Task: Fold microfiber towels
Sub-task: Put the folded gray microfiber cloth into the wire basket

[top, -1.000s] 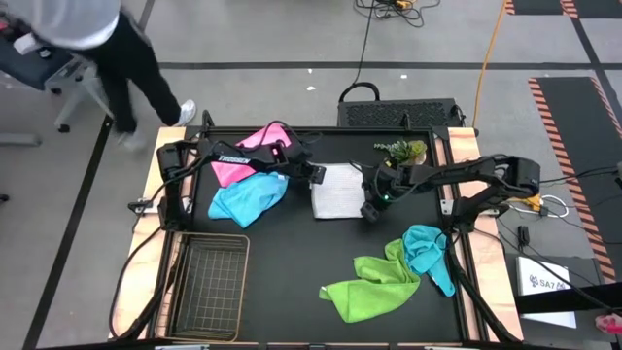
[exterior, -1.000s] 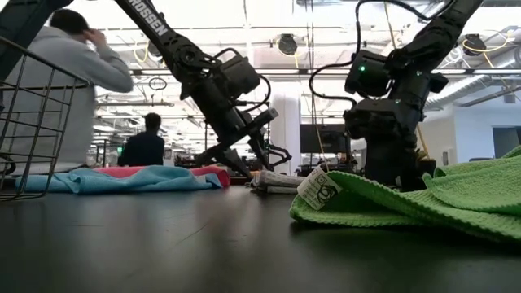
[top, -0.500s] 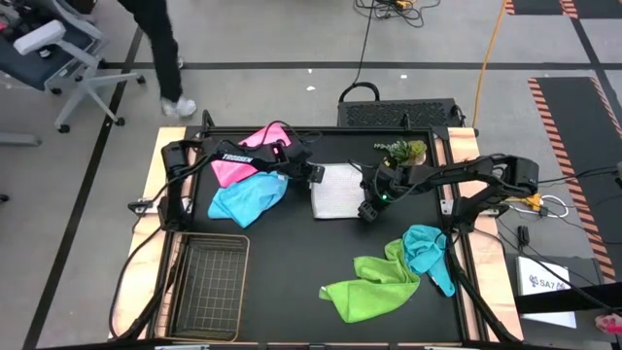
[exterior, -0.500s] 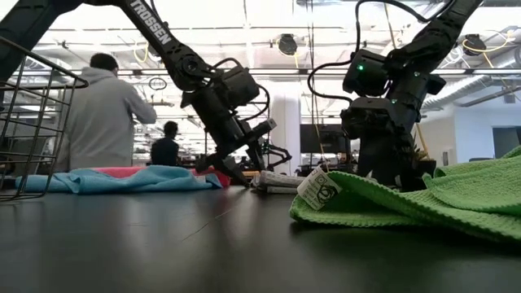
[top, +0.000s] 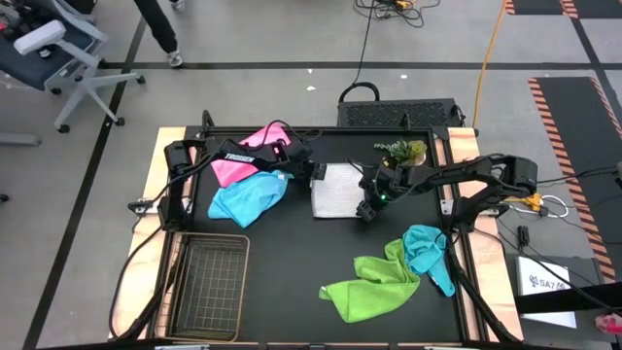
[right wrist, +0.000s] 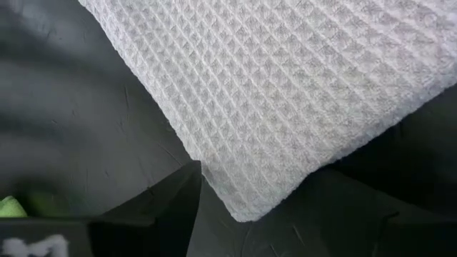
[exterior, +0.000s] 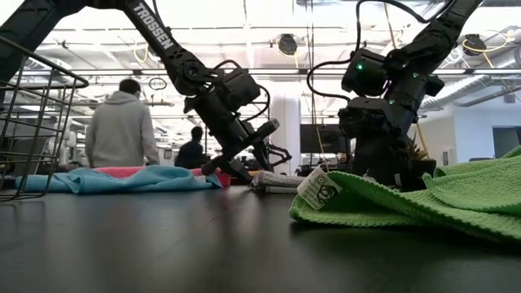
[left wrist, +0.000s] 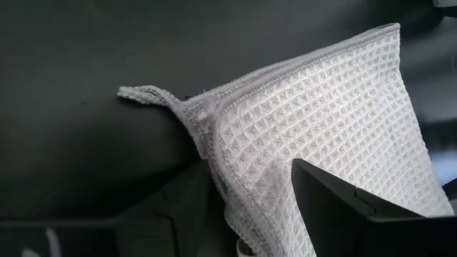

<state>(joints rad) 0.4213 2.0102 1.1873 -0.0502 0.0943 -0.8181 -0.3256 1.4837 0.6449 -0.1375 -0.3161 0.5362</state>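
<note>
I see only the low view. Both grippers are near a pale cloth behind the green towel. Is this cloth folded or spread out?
Observer: In the high view the pale towel lies as a compact rectangle, so it looks folded, in the table's middle.
Operator: Where do the grippers stand on it?
Observer: The left gripper is at its left edge, the right gripper at its right edge.
Operator: Are they gripping it?
Observer: The right wrist view shows the right gripper's fingers spread apart above one corner, not closed on it. The left gripper is not closed on it either.
</note>
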